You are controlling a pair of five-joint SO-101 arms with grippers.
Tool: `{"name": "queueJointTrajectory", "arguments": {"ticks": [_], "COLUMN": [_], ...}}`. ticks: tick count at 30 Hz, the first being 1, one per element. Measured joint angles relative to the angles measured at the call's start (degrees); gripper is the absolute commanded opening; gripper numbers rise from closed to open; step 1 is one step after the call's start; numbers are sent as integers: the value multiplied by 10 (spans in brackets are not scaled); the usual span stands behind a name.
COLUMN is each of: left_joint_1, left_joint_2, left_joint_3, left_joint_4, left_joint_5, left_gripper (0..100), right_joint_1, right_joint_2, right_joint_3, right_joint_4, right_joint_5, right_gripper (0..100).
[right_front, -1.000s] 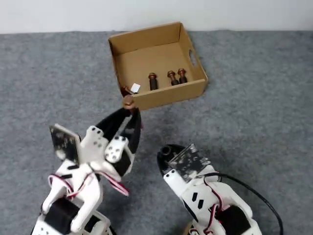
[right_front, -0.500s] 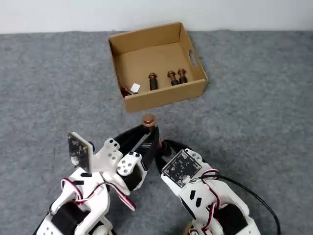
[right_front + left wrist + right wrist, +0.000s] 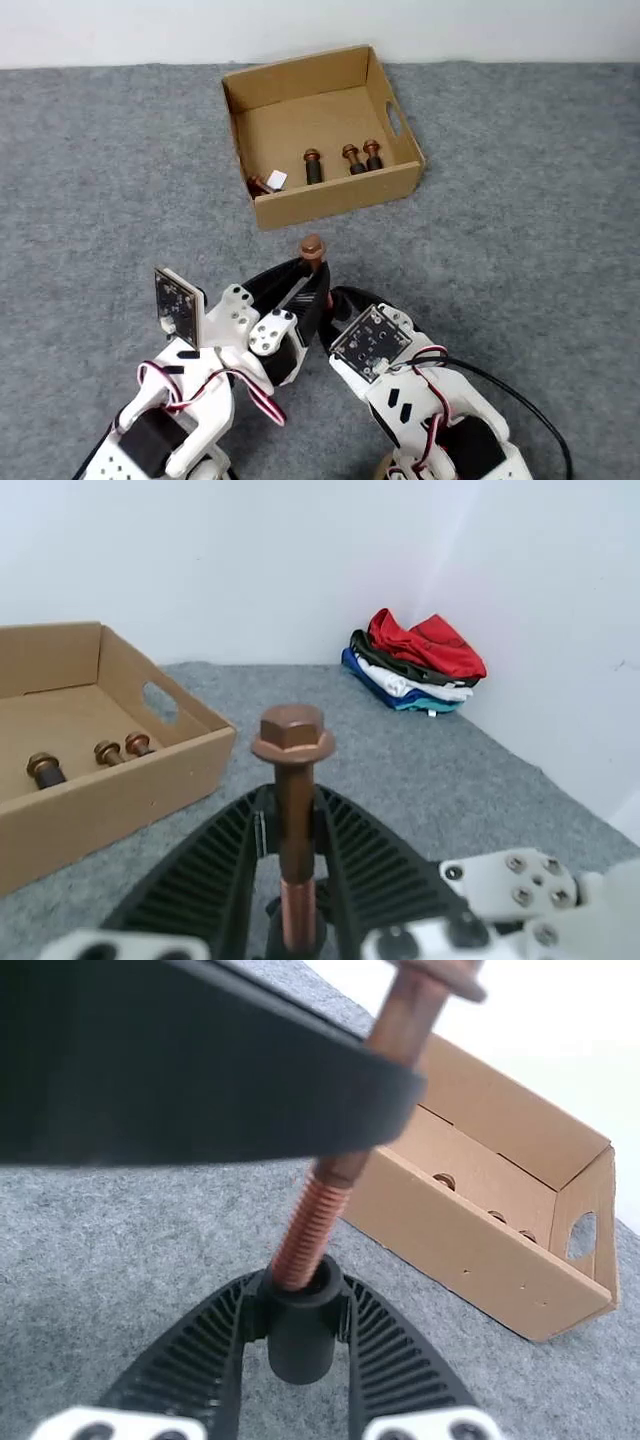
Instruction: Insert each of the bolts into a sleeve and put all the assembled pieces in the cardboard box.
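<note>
My left gripper is shut on a copper bolt, held upright with its hex head on top. The bolt's head shows in the high view just in front of the cardboard box. My right gripper is shut on a black sleeve. The bolt's threaded tip sits in the sleeve's mouth. Several assembled pieces lie inside the box along its near wall.
The grey carpet lies open to the left and right of the box. A white wall runs behind it. A pile of folded clothes rests in the far corner in the left wrist view.
The left arm drew the bolt back from the box's front edge and to the right, bringing it over the right gripper's sleeve. The right gripper stayed almost in place.
</note>
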Motion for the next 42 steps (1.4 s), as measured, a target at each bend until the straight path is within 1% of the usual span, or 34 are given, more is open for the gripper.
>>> {"name": "queueJointTrajectory", "arguments": {"ticks": [6,12,15,20,22,25,27,30,32,36,42], "left_joint_1": [0,0,5,40,47,48,48,48,47,34,2], "left_joint_2": [0,0,-4,-4,-5,-5,-5,-6,-6,-6,-6], "left_joint_3": [20,20,18,11,6,7,11,17,22,18,-17], "left_joint_4": [-18,-18,17,146,160,165,167,171,171,178,228], "left_joint_5": [0,0,-6,-56,-76,-80,-82,-84,-88,-104,-108], "left_gripper": [7,7,7,8,9,13,44,144,190,200,201], "right_joint_1": [-1,-1,-4,-4,-4,-4,-4,-4,-3,-1,-4], "right_joint_2": [0,0,0,2,1,2,2,2,2,2,1], "right_joint_3": [0,0,1,2,2,4,4,11,11,11,11], "right_joint_4": [0,0,1,1,1,1,1,1,2,2,2], "right_joint_5": [0,0,0,0,0,0,0,0,0,0,0], "right_gripper": [8,8,8,8,8,8,8,8,8,8,8]}}
